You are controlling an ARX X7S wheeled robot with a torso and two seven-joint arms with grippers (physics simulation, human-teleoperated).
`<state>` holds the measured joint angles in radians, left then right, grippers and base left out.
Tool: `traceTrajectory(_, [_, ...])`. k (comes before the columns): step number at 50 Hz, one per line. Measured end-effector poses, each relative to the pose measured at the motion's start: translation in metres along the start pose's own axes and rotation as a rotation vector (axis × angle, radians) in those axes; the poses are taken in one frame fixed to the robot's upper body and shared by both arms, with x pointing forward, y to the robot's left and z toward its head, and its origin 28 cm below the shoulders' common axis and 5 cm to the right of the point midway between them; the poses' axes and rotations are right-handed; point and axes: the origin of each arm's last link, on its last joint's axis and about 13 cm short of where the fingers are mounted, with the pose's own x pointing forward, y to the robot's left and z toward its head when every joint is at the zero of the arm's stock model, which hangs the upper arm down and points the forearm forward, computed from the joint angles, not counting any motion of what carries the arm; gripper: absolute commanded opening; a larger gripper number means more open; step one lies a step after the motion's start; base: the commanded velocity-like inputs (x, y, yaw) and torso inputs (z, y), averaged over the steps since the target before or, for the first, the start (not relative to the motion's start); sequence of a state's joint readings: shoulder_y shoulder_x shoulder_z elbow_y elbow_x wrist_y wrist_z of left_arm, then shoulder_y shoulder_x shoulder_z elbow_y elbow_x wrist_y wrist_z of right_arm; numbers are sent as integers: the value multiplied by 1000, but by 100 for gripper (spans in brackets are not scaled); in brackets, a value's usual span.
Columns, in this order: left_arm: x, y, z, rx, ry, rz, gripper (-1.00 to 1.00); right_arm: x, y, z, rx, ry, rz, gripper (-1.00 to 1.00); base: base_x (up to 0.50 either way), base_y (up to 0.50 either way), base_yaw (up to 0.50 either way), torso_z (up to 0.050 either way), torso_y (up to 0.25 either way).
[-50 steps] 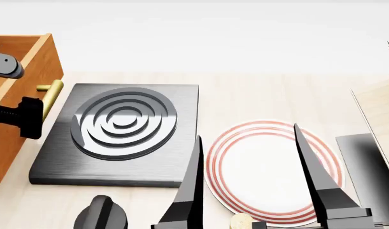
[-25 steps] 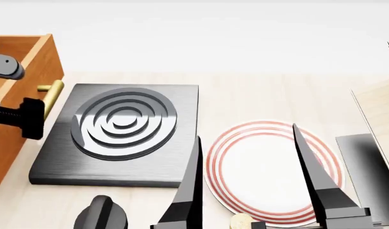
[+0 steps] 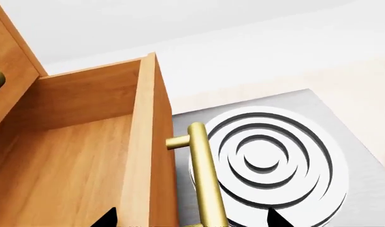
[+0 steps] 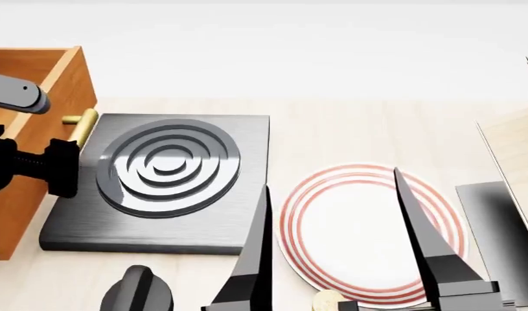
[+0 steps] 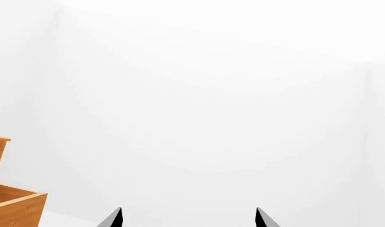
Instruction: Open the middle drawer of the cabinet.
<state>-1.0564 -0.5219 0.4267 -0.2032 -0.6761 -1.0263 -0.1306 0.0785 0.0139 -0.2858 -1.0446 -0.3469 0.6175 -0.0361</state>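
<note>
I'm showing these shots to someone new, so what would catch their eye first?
Probably the pulled-out middle drawer at the head view's left edge, orange-brown wood with a brass handle that the left tool straddles. Next, the dark stove plate with its concentric rings beside it, and the red-ringed white plate to its right, framed by the right tool's two open dark fingers.

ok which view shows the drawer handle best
The left wrist view: the handle runs along the drawer front, one post clear. The head view shows only its top end beside the left hand. The right wrist view shows only wood corners, no handle.
</note>
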Motion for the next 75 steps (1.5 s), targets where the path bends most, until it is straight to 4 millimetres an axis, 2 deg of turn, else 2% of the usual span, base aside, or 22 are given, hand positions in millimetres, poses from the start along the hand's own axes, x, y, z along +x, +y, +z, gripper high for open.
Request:
traceTrajectory(41, [12, -27, 8, -24, -15, -35, 100, 0, -1, 0, 4, -1, 1, 100, 0, 0, 0, 0, 0])
traceTrajectory(75, [9, -44, 8, -51, -30, -106, 100, 0, -1, 0, 5, -2, 3, 100, 0, 0, 0, 0, 0])
